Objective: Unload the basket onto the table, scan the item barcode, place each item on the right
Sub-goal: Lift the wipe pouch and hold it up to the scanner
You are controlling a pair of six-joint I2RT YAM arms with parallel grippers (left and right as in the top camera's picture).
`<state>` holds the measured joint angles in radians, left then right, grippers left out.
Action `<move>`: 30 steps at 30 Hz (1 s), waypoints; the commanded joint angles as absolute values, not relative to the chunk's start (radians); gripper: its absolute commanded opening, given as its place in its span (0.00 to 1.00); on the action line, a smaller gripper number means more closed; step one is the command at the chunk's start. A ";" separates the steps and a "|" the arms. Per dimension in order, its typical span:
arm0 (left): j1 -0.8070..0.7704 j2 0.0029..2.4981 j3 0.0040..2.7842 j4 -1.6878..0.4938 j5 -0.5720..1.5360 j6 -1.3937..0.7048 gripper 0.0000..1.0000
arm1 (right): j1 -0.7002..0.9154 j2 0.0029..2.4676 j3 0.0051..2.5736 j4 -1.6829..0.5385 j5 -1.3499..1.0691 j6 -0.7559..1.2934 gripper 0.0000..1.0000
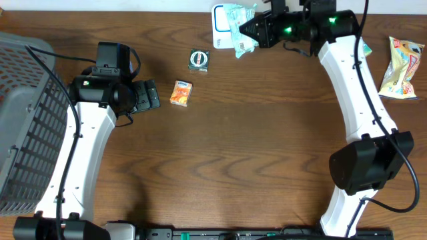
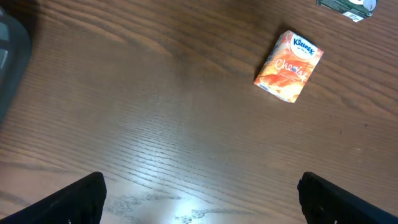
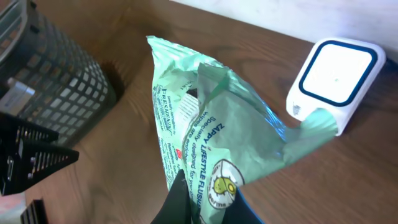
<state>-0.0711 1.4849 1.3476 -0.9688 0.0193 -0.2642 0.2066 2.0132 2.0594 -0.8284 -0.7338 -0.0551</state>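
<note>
The right fingers point(image 3: 178, 200) pinch a green pack of flushable wipes point(image 3: 208, 137), held just beside the white scanner point(image 3: 339, 74). The left fingers point(image 2: 71, 199) stand wide apart, empty, above the table point(image 2: 155, 124) near a Kleenex pack point(image 2: 289, 66).

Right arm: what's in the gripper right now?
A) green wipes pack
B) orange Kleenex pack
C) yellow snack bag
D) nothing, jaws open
A: the right gripper is shut on the bottom edge of the green wipes pack, holding it up beside the white scanner. The orange Kleenex pack lies loose on the table.
</note>
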 commanded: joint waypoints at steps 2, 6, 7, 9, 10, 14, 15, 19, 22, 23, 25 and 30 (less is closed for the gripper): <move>-0.071 1.489 1.352 -0.971 0.007 -0.259 0.98 | 0.210 2.015 2.061 -0.823 -0.755 -0.030 0.01; -0.071 1.489 1.352 -0.971 0.007 -0.259 0.97 | 0.210 2.015 2.061 -0.824 -0.755 -0.030 0.01; -0.071 1.489 1.352 -0.971 0.007 -0.259 0.98 | 0.210 2.015 2.061 -0.824 -0.755 -0.030 0.01; -0.071 1.489 1.352 -0.971 0.007 -0.259 0.98 | 0.210 2.015 2.061 -0.824 -0.755 -0.030 0.01; -0.071 1.489 1.352 -0.971 0.007 -0.259 0.98 | 0.210 2.015 2.061 -0.824 -0.755 -0.030 0.01; -0.071 1.490 1.352 -0.971 0.007 -0.259 0.98 | 0.211 2.016 2.060 -0.826 -0.754 -0.030 0.01; -0.071 1.489 1.352 -0.971 0.007 -0.259 0.98 | 0.211 2.016 2.060 -0.826 -0.754 -0.030 0.01; -0.071 1.489 1.352 -0.971 0.007 -0.259 0.98 | 0.215 2.024 2.060 -0.828 -0.690 -0.029 0.01; -0.071 1.489 1.352 -0.971 0.007 -0.259 0.98 | 0.245 2.042 2.060 -0.850 -0.473 -0.001 0.01; -0.071 1.489 1.352 -0.971 0.007 -0.259 0.98 | 0.270 2.053 2.060 -0.862 -0.332 0.019 0.01; -0.071 1.489 1.352 -0.971 0.007 -0.259 0.98 | 0.317 2.078 2.060 -0.874 -0.108 0.042 0.01; -0.071 1.489 1.352 -0.971 0.007 -0.259 0.98 | 0.457 2.213 2.060 -0.775 0.621 0.038 0.01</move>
